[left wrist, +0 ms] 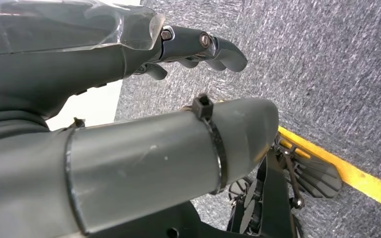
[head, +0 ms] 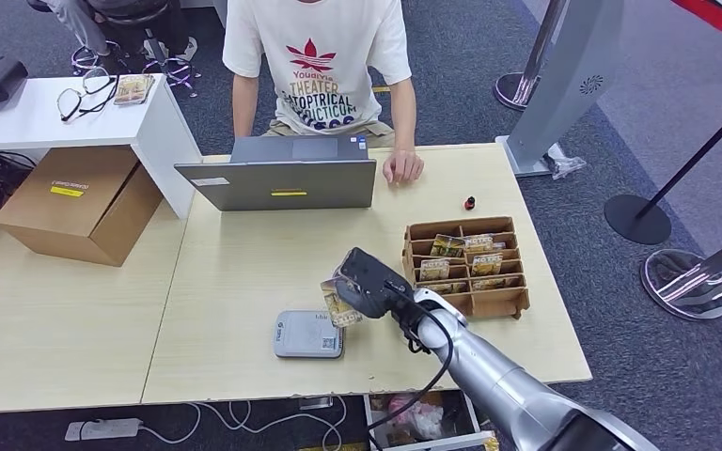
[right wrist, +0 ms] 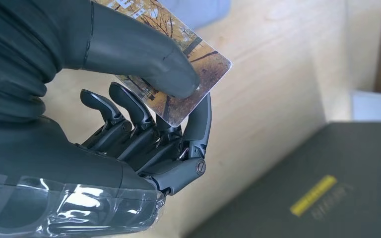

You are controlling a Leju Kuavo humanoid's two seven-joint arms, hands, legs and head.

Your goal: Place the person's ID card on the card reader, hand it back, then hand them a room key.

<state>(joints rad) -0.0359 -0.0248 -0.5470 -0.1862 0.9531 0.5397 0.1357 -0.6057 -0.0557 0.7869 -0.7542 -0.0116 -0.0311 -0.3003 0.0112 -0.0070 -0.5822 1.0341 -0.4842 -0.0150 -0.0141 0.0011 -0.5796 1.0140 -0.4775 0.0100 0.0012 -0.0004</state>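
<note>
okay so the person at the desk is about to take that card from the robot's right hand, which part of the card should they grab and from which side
Best guess: the free far end of the card, the corner jutting past the thumb, approached from the laptop side. The right hand pinches the card's near end between thumb and fingers, so only the far part is bare. Being thin and flat, it suits a pinch across its two faces.

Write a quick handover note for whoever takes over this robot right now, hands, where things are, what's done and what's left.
Right hand: pinches a card between thumb and fingers, just above and beside the card reader on the table.
Left hand: hangs over the carpet, holding nothing.
Room keys: in the cardboard organizer, right of the reader.
The person sits behind the laptop, one hand resting on the table.
Done: card is in hand; whether the ID card was already read, cannot tell.
Left: at least hand over the held card, which is a room key.
</note>
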